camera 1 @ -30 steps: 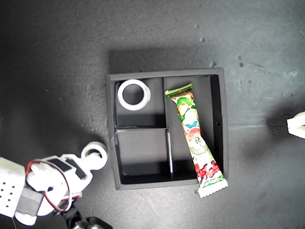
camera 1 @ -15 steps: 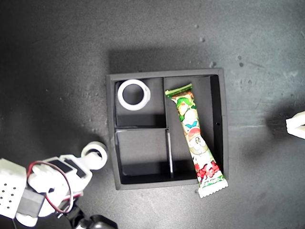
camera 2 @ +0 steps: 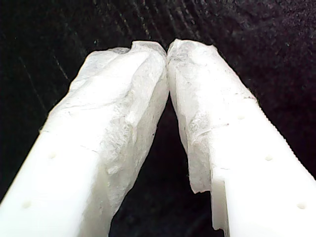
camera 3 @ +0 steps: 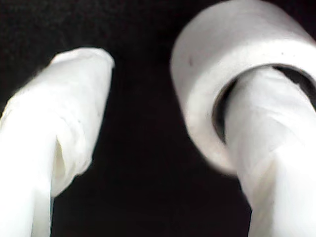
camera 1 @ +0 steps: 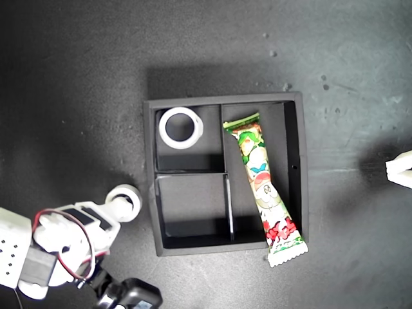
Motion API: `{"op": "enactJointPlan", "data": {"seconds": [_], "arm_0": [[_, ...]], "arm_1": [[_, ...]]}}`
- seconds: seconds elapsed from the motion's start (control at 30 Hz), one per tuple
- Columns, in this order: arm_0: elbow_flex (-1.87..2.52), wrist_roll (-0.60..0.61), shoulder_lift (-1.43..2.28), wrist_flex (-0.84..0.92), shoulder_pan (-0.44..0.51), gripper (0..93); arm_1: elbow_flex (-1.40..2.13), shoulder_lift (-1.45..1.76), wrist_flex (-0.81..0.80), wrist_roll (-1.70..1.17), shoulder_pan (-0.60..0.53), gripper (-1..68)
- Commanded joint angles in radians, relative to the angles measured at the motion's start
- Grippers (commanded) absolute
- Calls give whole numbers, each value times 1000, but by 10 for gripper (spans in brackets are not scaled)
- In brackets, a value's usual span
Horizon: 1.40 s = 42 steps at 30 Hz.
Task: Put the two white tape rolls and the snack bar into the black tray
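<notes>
My second gripper [camera 3: 148, 118] is spread open, one finger [camera 3: 276, 148] threaded through the smaller tape roll [camera 1: 125, 201], just beside the black tray [camera 1: 300, 161] on the exterior view's left. My first gripper [camera 2: 168, 49] is pressed together on nothing. The wider roll [camera 1: 181, 127] and snack bar [camera 1: 262, 185] lie in the tray.

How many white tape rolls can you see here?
2. One tape roll lies inside the black tray; the other roll sits outside it, hooked on my second gripper.

Second wrist view's tape roll [camera 3: 212, 64] blurred, cut off by frame edge
</notes>
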Motion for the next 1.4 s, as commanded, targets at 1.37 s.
{"op": "enactJointPlan", "data": {"seconds": [1.37], "arm_0": [[-758,408,11,414,-34,0]], "arm_1": [[69,98,173,107,123,-1]]}}
